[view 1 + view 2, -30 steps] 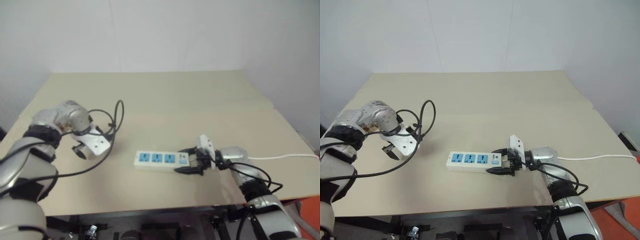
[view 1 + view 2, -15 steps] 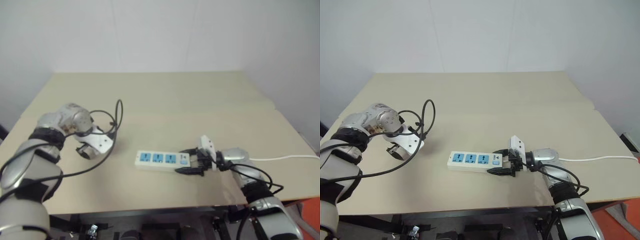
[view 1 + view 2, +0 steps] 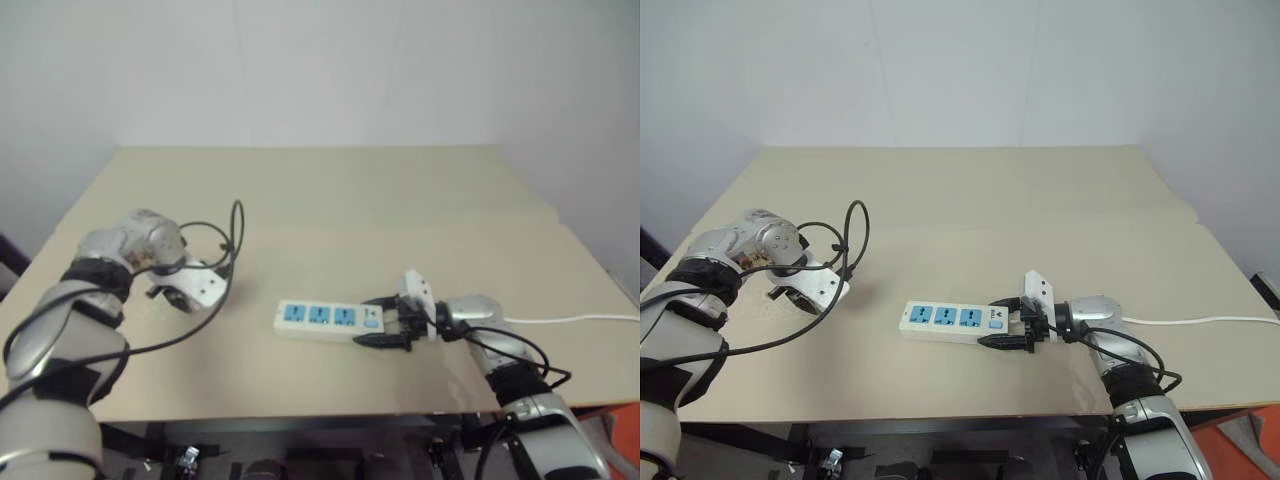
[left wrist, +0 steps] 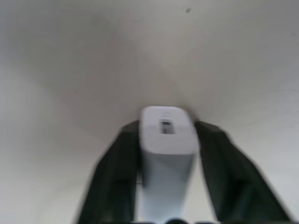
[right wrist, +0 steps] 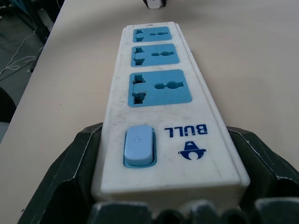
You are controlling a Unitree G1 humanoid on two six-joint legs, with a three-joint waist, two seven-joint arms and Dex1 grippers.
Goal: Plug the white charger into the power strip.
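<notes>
The white charger [image 4: 167,135] sits upright on the table between the two black fingers of my left gripper [image 4: 167,127], which is closing on its sides. Seen from the head, that gripper [image 3: 792,292] points down at the table's left side. The power strip [image 3: 950,320] lies flat near the front edge, its three blue sockets facing up. My right gripper [image 3: 992,322] is shut on its switch end, one finger along each long side [image 5: 70,158]. The charger stands well to the left of the strip.
The strip's thin white cable [image 3: 1200,322] runs off to the right across the beige table [image 3: 970,200]. A black cable loop [image 3: 852,235] arches over my left wrist. Bare tabletop stretches behind both grippers to the white wall.
My left gripper's fingers have been closing and its wrist has rolled a little. The right gripper and the strip have kept still. The whole picture has shifted slightly.
</notes>
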